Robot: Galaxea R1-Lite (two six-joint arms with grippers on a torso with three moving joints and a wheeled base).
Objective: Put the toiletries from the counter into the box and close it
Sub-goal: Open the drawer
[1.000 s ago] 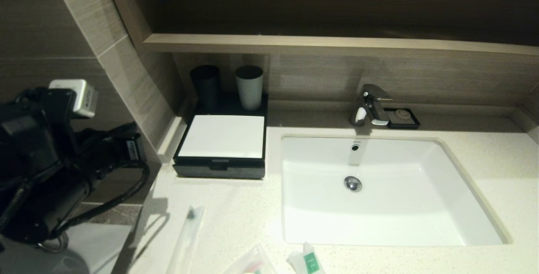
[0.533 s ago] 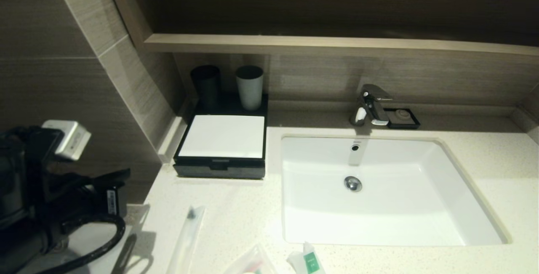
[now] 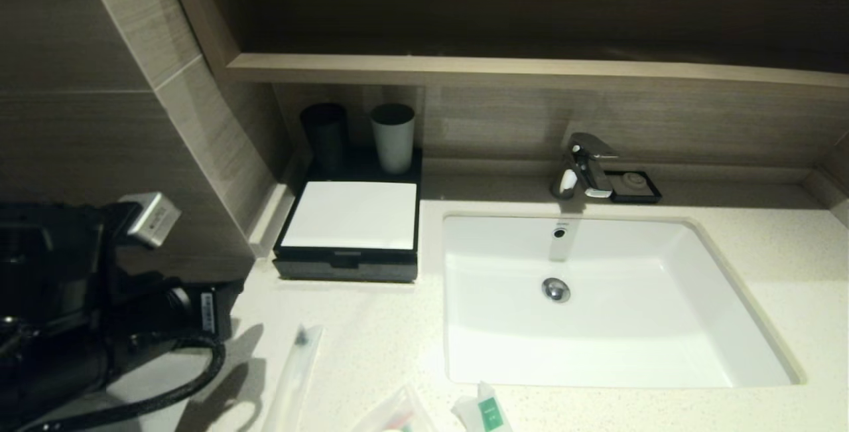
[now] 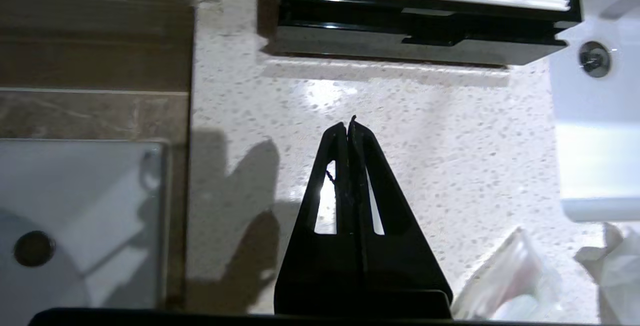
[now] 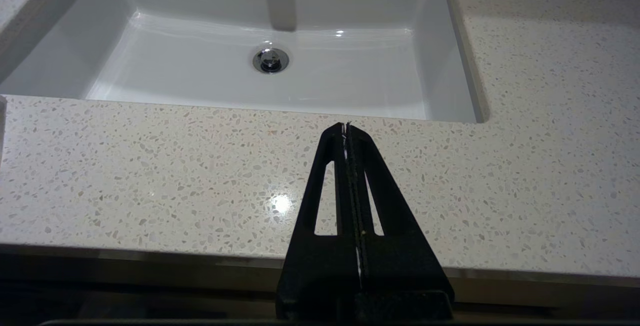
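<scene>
A speckled counter (image 3: 763,253) with a basin (image 3: 597,299) is seen. The box (image 3: 351,226) is set at its back left corner, drawer shut; the toiletries (image 3: 487,409) lie along the front edge. The left gripper (image 4: 350,125) is held clenched and empty above the left edge; the right gripper (image 5: 345,128) is clenched over the front edge.

The head camera looks forward and down over the counter (image 3: 371,346), taking in the box (image 3: 349,229) and the basin (image 3: 597,299). The left wrist camera looks steeply down from close above the counter's left end, sharing the box's front (image 4: 415,40) and the basin's drain (image 4: 594,58). The right wrist camera sits low before the counter's front edge, facing the same basin (image 5: 280,45).
</scene>
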